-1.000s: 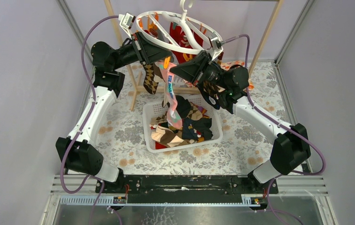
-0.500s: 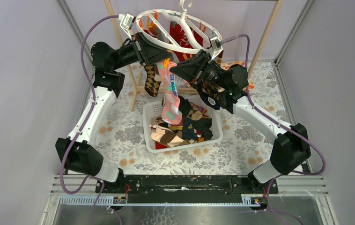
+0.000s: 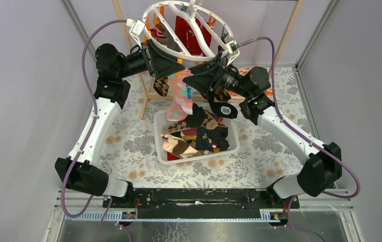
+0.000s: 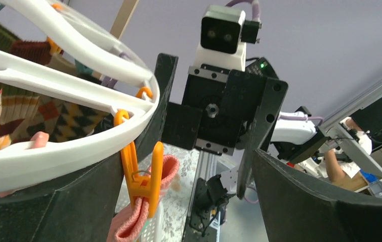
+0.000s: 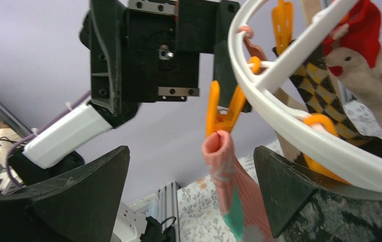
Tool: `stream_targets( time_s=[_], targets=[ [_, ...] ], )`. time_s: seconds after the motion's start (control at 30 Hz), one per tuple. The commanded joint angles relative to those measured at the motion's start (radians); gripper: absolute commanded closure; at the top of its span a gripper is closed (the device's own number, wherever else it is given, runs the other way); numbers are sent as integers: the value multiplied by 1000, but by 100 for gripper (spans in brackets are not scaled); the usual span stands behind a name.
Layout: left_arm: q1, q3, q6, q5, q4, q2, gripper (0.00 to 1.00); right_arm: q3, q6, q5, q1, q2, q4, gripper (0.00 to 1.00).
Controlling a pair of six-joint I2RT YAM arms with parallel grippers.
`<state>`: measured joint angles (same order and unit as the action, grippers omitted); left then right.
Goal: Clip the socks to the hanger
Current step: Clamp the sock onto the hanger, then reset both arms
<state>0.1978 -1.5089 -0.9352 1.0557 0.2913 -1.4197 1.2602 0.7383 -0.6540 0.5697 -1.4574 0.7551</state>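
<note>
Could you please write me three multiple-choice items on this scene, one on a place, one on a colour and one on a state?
1. Where do the loose socks lie?
A. in the white basket
B. on the wooden rack
C. across the left arm's base

2. What colour is the clip that holds the pink sock?
A. teal
B. orange
C. black

3. How do the fingers of the left gripper and the right gripper stand?
A. both shut on the pink sock
B. one shut on the clip
C. both open, holding nothing

Answers:
1 A: the top view shows the pile inside the basket.
2 B: both wrist views show an orange clip pinching the sock's cuff.
3 C: each wrist view shows a wide gap between the fingers, which grip nothing.
</note>
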Motion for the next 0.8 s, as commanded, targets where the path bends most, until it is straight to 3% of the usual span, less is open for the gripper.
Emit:
stream_targets(
  time_s=[0.0,0.17,0.23,0.3,0.57,0.67,0.77],
  targets=[
    [-34,-14,168,92,-220,88,1,48,-156,66,-2,86,-231,0],
    [-115,-50,546,101,-733,143,1,29,-310,152,-3,203,-532,0],
    [-139,-67,755,46,-964,156,1,15,-355,222,-2,251,-641,0],
    [-143,-59,863,-38,-1119,171,1,-16,-387,267,-5,301,-697,0],
    [-146,-97,963,-185,-1285,189,1,-53,-463,391,-4,412,-903,0],
    [-148,-195,1016,-365,-1352,177,1,-71,-500,582,-2,454,-994,0],
    [-183,-117,1059,-548,-1305,206,2,-164,-538,889,-4,507,-1022,0]
  ],
)
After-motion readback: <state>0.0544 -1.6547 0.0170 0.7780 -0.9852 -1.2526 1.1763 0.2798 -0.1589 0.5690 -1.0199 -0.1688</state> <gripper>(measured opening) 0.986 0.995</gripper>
